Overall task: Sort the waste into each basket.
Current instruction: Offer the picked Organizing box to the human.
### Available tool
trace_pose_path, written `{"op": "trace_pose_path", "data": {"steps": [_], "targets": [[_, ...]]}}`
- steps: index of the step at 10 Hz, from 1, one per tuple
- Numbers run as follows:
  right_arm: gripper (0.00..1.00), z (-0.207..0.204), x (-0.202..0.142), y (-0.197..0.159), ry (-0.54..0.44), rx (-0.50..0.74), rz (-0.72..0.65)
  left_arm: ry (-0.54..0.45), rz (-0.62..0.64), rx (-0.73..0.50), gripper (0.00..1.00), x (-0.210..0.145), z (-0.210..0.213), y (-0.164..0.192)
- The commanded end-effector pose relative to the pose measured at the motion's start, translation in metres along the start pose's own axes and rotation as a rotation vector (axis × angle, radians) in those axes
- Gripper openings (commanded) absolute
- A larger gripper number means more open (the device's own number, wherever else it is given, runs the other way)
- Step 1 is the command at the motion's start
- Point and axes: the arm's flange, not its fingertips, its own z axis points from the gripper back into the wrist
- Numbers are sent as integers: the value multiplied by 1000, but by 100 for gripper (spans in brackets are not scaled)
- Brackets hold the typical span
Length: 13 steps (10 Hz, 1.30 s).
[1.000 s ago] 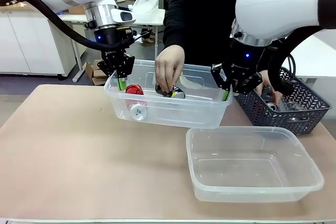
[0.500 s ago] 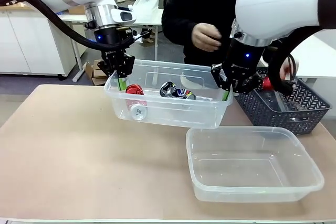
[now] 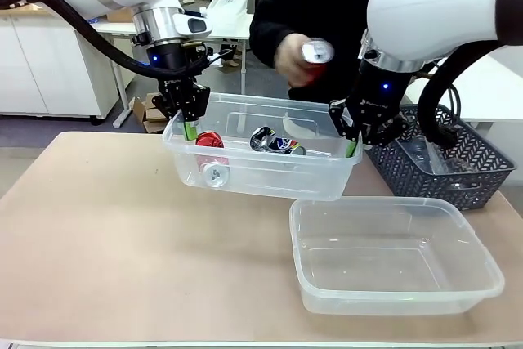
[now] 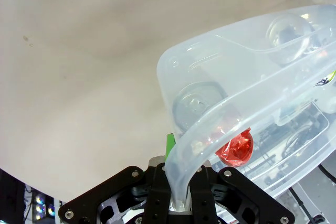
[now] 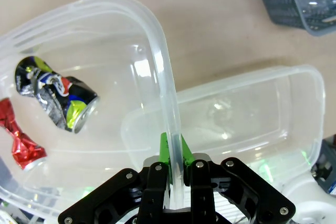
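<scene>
Above table [image 3: 122,234]: left claw [image 3: 189,127], right claw [image 3: 353,148] point down, clamped on raised basket [image 3: 270,179] ends.

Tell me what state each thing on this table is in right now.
Raised tub, lifted off the table, two cans inside.
Left tool, shut on its rim.
Right tool, shut on its opposite rim.
Red can, crushed, lying in it.
Multicoloured can, crushed, lying in it.
Lower tub, on the table, empty.
Person's hand, holding a third can in the air.
</scene>
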Motion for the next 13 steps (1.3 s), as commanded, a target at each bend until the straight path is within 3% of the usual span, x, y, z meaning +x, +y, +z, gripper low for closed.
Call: {"op": "trace_pose_path", "data": {"steps": [1, 13], "targets": [[6, -2, 6, -6, -6, -9, 13, 5, -24, -21, 4, -12, 3, -5], [6, -2, 6, -6, -6, -9, 13, 5, -24, -21, 4, -12, 3, -5]]}}
